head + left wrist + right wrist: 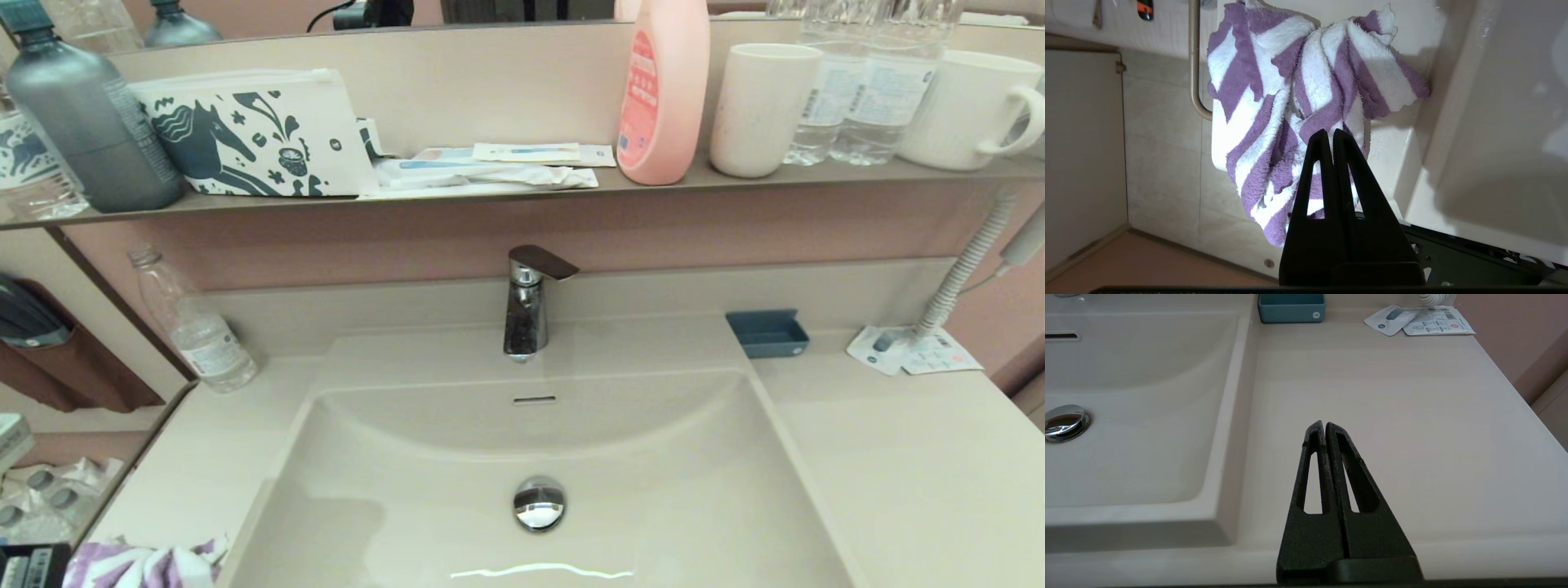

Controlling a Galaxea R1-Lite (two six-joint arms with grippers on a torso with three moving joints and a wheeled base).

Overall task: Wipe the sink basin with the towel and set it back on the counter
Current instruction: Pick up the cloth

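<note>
A beige bathroom bench (914, 474) is seen below a narrow shelf (735, 181) on which a grey bottle (90, 114), a horse-printed pouch (253, 135), a pink bottle (663, 90), a white cup (759, 106) and a mug (971, 110) are lined up. The sink basin (408, 506) is set into the middle of the bench, with a chrome drain plug (539, 503) at its centre, an overflow slot (535, 400) on its far wall and a tap (529, 302) behind it. A small blue tray (767, 333) and some sachets (910, 351) are placed at the far right of the bench, and a clear water bottle (196, 327) stands at the far left.

The towel (1298, 94), striped purple and white, is bunched at the near left corner of the bench, with part of it draped over the edge. The left gripper (1333, 134) is held just over the towel, its fingers (1349, 175) pressed together with nothing between them. The right gripper (1323, 426) is parked above the near right part of the bench, its fingers (1347, 473) likewise closed on nothing.
</note>
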